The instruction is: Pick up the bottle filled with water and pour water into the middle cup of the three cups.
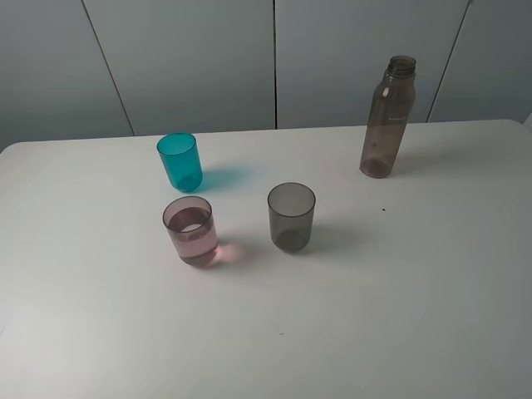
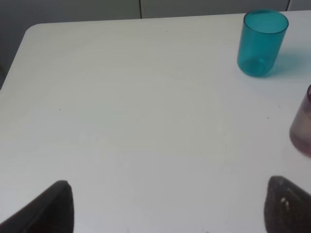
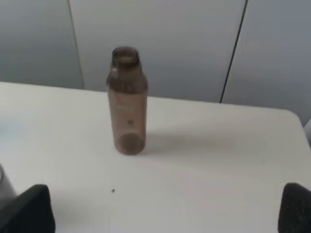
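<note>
Nearest me, low in each wrist view, I see both hands spread wide and empty: left hand (image 2: 170,206), right hand (image 3: 165,211). On the white desk (image 1: 399,316), left of centre in the high view, the middle cup (image 1: 191,231) stands upright, partly filled with liquid; the smoky grey cup (image 1: 292,217) stands just to its right, apart. Behind, the teal cup (image 1: 180,161). Farthest, upper right, the bottle (image 1: 387,117) stands upright, uncapped, well apart from the three cups.
</note>
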`<state>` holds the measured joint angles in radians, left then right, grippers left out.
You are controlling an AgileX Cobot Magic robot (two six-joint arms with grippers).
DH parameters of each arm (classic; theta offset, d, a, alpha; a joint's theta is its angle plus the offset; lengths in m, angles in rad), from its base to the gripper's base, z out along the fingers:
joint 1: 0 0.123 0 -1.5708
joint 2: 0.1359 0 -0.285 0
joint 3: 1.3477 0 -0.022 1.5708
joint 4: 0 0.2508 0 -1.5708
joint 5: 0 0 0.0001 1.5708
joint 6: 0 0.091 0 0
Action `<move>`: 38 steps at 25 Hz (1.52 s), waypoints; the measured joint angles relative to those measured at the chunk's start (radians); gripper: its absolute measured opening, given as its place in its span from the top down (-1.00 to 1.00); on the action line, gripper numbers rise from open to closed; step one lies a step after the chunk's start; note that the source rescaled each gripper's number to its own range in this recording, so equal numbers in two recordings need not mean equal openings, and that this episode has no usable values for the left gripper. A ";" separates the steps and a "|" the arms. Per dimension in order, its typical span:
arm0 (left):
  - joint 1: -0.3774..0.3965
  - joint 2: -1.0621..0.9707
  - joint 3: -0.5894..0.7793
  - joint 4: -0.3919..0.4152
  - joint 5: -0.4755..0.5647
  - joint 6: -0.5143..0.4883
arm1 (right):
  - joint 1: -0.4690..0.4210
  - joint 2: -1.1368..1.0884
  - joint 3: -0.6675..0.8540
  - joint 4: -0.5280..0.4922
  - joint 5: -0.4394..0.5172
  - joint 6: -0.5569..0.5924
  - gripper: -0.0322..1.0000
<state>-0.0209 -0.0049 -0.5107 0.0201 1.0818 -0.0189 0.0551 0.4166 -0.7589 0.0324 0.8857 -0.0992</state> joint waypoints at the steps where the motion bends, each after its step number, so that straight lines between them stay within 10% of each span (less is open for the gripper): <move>1: 0.000 0.000 0.000 0.000 0.000 0.002 | 0.000 -0.016 0.000 0.016 0.044 -0.005 -0.99; 8: 0.000 0.000 0.000 0.000 0.000 0.002 | 0.008 -0.150 0.026 0.083 0.243 -0.026 -0.99; 38: 0.000 0.000 0.000 0.000 0.000 0.000 | 0.024 -0.415 0.246 0.102 0.214 -0.017 -0.99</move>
<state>-0.0209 -0.0049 -0.5107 0.0201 1.0818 -0.0185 0.0787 0.0012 -0.5128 0.1340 1.1001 -0.1165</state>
